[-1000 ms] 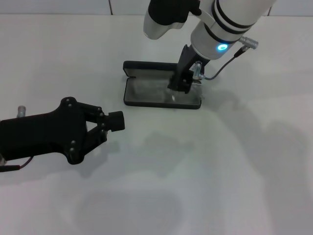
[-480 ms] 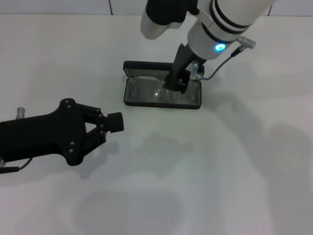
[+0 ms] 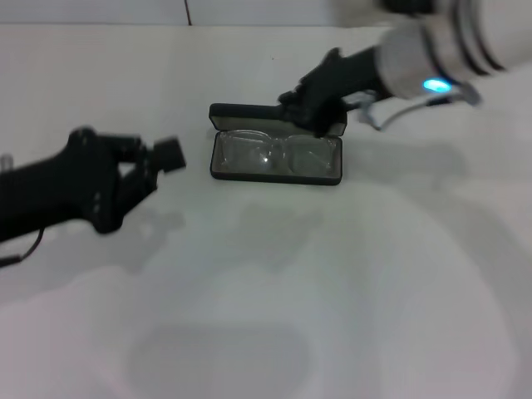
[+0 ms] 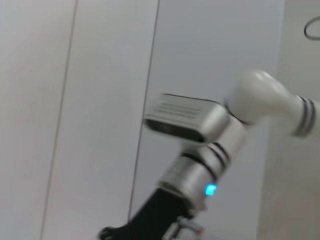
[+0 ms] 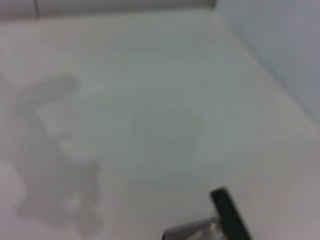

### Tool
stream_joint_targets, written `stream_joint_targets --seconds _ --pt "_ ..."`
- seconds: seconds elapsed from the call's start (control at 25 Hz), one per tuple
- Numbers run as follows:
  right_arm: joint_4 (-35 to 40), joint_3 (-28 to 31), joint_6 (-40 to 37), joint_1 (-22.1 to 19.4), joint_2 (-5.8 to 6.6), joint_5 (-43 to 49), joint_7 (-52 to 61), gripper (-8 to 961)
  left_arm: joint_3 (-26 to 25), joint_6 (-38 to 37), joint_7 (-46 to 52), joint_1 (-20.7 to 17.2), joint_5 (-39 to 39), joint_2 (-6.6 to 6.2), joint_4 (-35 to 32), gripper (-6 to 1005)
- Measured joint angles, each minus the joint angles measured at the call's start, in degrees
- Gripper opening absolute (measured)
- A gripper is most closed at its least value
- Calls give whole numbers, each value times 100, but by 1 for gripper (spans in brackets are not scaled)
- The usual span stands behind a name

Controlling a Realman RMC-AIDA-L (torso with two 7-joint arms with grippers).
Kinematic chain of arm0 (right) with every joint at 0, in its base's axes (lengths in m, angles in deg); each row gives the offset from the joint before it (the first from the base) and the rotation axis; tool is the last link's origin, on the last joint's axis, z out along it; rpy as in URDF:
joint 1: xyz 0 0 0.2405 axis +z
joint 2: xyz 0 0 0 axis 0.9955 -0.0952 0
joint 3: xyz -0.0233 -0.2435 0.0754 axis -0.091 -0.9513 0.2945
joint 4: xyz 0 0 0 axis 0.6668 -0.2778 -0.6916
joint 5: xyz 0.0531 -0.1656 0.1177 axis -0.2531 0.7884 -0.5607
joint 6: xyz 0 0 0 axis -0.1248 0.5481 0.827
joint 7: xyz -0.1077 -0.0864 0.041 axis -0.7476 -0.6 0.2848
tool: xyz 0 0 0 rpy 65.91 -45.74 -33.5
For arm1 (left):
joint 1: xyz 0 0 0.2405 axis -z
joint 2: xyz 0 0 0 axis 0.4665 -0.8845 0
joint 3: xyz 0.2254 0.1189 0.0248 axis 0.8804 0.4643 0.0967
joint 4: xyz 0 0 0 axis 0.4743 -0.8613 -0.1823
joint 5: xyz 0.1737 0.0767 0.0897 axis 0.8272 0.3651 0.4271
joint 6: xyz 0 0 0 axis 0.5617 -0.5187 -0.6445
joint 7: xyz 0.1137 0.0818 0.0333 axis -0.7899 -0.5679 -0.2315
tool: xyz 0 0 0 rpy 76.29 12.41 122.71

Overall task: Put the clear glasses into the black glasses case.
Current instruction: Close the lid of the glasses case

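The black glasses case (image 3: 275,178) lies open in the middle of the white table, its lid standing up behind it. The clear glasses (image 3: 270,153) rest inside on the grey lining, spanning its width. My right gripper (image 3: 304,105) hovers over the case's back edge, apart from the glasses and holding nothing. My left gripper (image 3: 169,153) is shut and empty, raised to the left of the case. One corner of the black glasses case (image 5: 228,213) shows in the right wrist view. The left wrist view shows only the right arm (image 4: 199,170) against a wall.
The white table (image 3: 274,291) stretches bare in front of the case and to its right. A grey cable (image 3: 389,116) loops off the right wrist near the case's right end.
The right gripper has lifted out of the case, leaving the clear glasses lying inside. The left arm has shifted only a little beside the case.
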Motion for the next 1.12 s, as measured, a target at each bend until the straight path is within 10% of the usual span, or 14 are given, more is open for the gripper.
stream_joint_targets --seconds 0.44,0.76,1.12 --pt "-105 1583 -1430 -2522 42 -3914 -3953 95 125 1531 863 1287 -263 8 564 119" --pt "-2587 3641 -3515 -2628 228 -4775 -5250 95 1299 3776 1092 2340 148 20 1019 123" --pt "-3109 3653 -3487 -2640 141 -4688 -5458 94 1888 5244 1131 2671 -28 44 1445 127"
